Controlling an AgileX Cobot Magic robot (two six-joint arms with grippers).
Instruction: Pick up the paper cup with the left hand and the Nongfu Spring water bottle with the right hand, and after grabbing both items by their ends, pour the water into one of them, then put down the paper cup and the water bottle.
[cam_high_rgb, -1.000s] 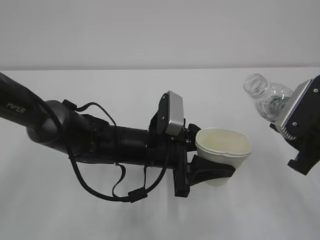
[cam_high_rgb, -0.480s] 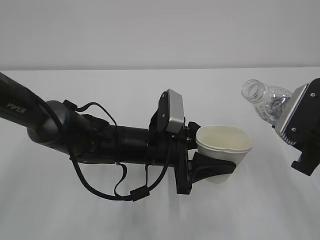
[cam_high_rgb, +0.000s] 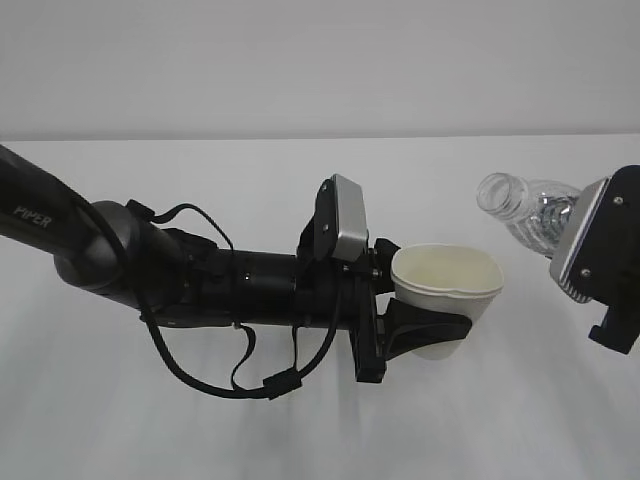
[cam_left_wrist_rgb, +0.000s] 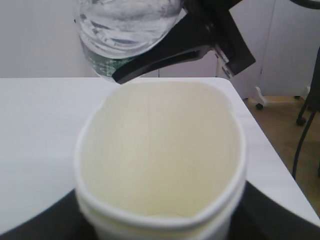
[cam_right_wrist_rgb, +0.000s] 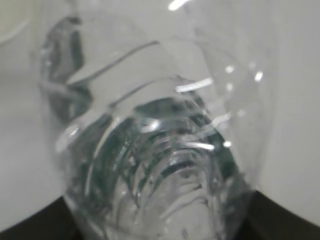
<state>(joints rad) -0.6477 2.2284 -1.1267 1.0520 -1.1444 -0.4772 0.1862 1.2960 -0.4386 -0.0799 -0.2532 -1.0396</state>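
Observation:
My left gripper (cam_high_rgb: 425, 335) is shut on the off-white paper cup (cam_high_rgb: 446, 300), holding it upright above the table near the middle; its rim is squeezed oval. In the left wrist view the paper cup (cam_left_wrist_rgb: 162, 160) fills the frame and looks dry inside. My right gripper, mostly hidden behind its silver camera block (cam_high_rgb: 580, 235) at the right edge, is shut on the Nongfu Spring water bottle (cam_high_rgb: 525, 205). The bottle is tilted with its capless neck pointing left toward the cup, above and right of the rim. The clear ribbed bottle (cam_right_wrist_rgb: 150, 150) fills the right wrist view; no water stream shows.
A white table (cam_high_rgb: 200, 430) spreads under both arms, with a plain grey wall behind. In the left wrist view the table's right edge (cam_left_wrist_rgb: 280, 175) gives way to a wooden floor with a wheeled stand (cam_left_wrist_rgb: 258, 95).
The right arm has tipped the bottle further over, its neck swinging lower and left toward the cup. The left arm and cup have shifted only slightly.

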